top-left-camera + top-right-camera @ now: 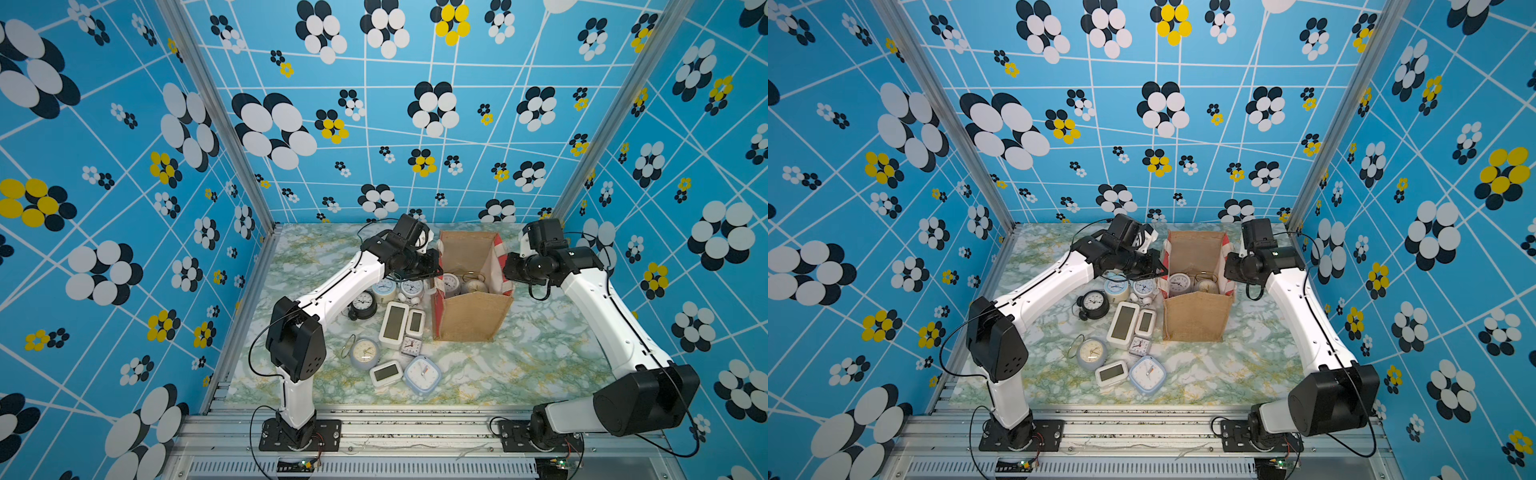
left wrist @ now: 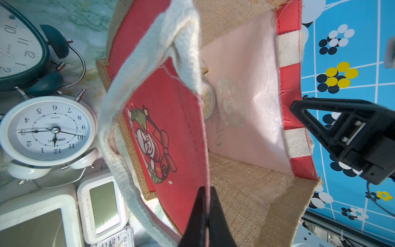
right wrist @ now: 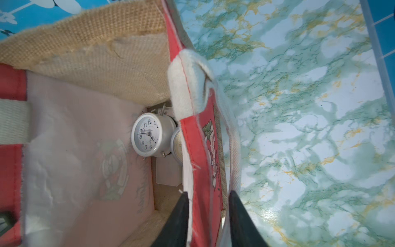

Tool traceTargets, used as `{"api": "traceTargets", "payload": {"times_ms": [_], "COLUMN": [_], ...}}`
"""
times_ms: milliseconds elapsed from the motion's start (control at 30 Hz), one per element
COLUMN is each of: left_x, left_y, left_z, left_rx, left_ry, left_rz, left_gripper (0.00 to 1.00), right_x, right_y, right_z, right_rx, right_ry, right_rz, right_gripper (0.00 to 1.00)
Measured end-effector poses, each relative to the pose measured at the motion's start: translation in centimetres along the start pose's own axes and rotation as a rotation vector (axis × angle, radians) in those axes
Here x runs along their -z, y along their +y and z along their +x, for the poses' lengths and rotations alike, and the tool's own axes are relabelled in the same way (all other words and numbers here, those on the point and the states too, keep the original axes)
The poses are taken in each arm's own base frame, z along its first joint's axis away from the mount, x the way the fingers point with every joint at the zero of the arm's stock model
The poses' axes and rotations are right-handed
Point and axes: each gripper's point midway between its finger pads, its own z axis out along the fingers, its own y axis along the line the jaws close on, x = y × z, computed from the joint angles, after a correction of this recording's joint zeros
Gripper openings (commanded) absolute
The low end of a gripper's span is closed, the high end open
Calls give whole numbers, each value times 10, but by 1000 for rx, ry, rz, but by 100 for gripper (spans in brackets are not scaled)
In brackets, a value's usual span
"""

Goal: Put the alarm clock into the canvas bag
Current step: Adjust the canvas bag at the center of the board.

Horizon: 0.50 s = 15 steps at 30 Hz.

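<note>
While both arms reach inward from opposite sides, the left gripper (image 2: 206,191) is pinching a red side panel of the canvas bag (image 1: 471,320), standing open between them. The right gripper (image 3: 208,195) straddles the opposite panel; whether it grips, I cannot tell. Beside the bag, a white alarm clock (image 2: 49,130) reads "QUARTZ" and perhaps "deli".

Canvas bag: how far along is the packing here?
Done: at least two round clocks lie inside the canvas bag. In hand: the left gripper is shut on one red side panel; the right gripper straddles the opposite panel, jaws apart. Left: at least ten clocks sit on the table.
</note>
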Motion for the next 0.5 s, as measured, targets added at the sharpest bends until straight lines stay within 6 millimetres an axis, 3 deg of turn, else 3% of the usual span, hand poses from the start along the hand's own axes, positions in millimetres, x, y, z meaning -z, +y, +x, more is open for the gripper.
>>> {"api": "traceTargets", "payload": {"times_ms": [100,267,500], "left_x": [0,0,-1], "left_y": [-1,-2,-5], "left_z": [1,3,10], "left_rx": [1,1,-2], "left_ry": [5,11,30], "left_rz": [4,7,5], "left_gripper": [0,0,0], "right_x": [0,7,34], "right_y": [4,6,5], "right_z": [1,1,17], "right_rx": [-3,-8,-10], "right_ry": [5,-2,-1], "right_rz": [-24,-41,-56], "right_gripper": [0,0,0]}}
